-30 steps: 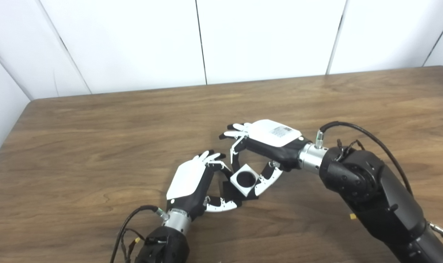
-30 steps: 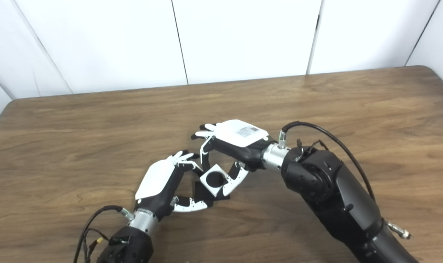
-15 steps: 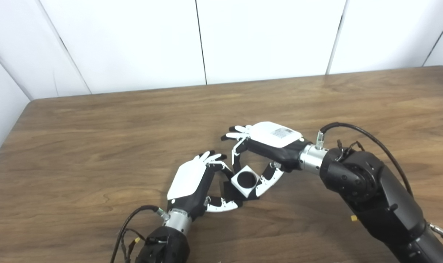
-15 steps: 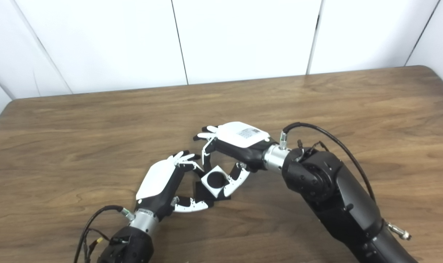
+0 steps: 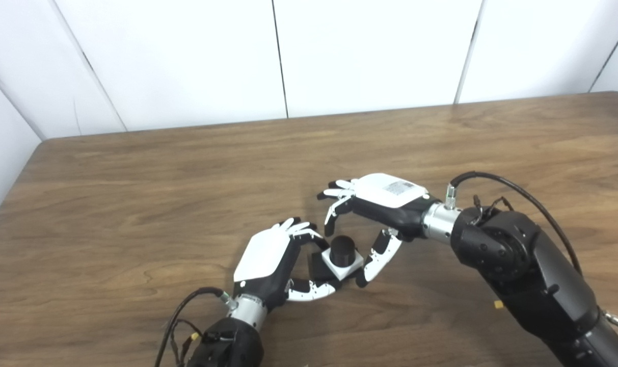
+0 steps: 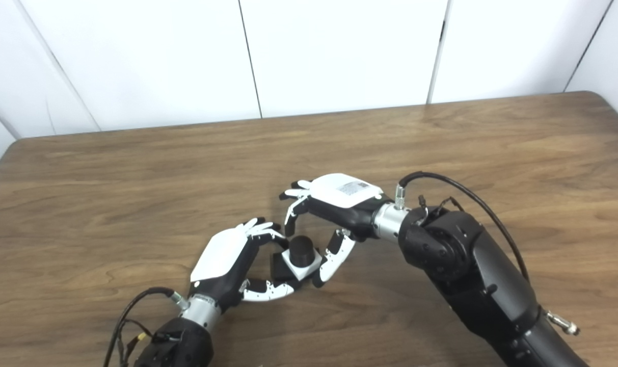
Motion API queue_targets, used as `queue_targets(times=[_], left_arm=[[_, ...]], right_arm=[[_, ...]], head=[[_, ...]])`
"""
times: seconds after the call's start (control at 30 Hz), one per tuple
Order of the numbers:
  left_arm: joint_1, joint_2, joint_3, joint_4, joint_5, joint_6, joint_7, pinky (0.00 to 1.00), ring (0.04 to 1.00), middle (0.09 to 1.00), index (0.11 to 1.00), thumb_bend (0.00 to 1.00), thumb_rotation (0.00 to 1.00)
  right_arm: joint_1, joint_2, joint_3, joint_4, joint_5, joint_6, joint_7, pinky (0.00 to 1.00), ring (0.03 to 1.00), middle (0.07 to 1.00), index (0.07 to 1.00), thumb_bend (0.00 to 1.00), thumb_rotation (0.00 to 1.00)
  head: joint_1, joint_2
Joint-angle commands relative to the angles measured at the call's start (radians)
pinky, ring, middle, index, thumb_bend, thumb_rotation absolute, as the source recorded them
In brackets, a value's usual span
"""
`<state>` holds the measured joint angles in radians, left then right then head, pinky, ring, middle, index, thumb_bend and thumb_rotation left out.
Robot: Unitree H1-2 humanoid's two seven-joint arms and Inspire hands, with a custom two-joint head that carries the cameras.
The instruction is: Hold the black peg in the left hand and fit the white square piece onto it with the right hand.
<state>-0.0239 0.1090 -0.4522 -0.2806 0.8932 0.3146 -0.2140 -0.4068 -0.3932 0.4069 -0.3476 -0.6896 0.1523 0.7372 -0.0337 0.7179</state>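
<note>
Nearest the camera, the left hand (image 5: 268, 260) curls its fingers and thumb around the black square base of the black peg (image 5: 343, 250), pinning it low on the wooden table (image 5: 135, 204). The peg is a short, dark cylinder standing upright, its long axis pointing straight up from the base. The white square piece (image 5: 345, 266) sits seated around the peg, lying flat on the base with the peg's top rising through its round hole. Just right of the peg, the right hand (image 5: 377, 214) arches over it with fingers spread and thumb beside the white piece's right edge; whether the thumb touches it cannot be told. Beyond the peg the table runs back to a white panelled wall (image 5: 370, 51).
</note>
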Motion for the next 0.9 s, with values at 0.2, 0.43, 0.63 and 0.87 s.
queue_targets(times=[0.2, 0.43, 0.63, 0.87], left_arm=[[-0.003, -0.004, 0.003, 0.0, -0.025, 0.014, -0.044, 0.95, 0.948, 0.888, 0.83, 0.94, 0.36], [0.001, -0.008, 0.013, -0.008, -0.026, 0.017, -0.047, 0.96, 0.96, 0.909, 0.871, 0.97, 0.37], [-0.001, 0.006, 0.019, -0.029, -0.024, 0.012, -0.07, 1.0, 0.971, 0.923, 0.884, 0.99, 0.42], [-0.019, 0.04, 0.034, -0.11, -0.01, 0.041, -0.164, 1.0, 0.962, 0.927, 0.886, 1.0, 0.46]], right_arm=[[-0.037, -0.001, -0.019, -0.015, -0.001, 0.006, -0.012, 1.0, 1.0, 0.946, 0.647, 0.99, 0.27], [-0.038, 0.001, -0.019, -0.022, -0.002, 0.023, -0.004, 1.0, 1.0, 0.947, 0.645, 0.98, 0.27], [-0.044, -0.001, -0.018, -0.02, -0.002, 0.03, -0.005, 1.0, 1.0, 0.947, 0.649, 0.98, 0.29], [-0.053, -0.005, -0.039, -0.016, 0.01, 0.051, -0.002, 1.0, 1.0, 0.955, 0.666, 0.98, 0.29]], head=[[0.001, 0.001], [0.002, 0.001], [0.003, 0.0], [0.009, -0.007]])
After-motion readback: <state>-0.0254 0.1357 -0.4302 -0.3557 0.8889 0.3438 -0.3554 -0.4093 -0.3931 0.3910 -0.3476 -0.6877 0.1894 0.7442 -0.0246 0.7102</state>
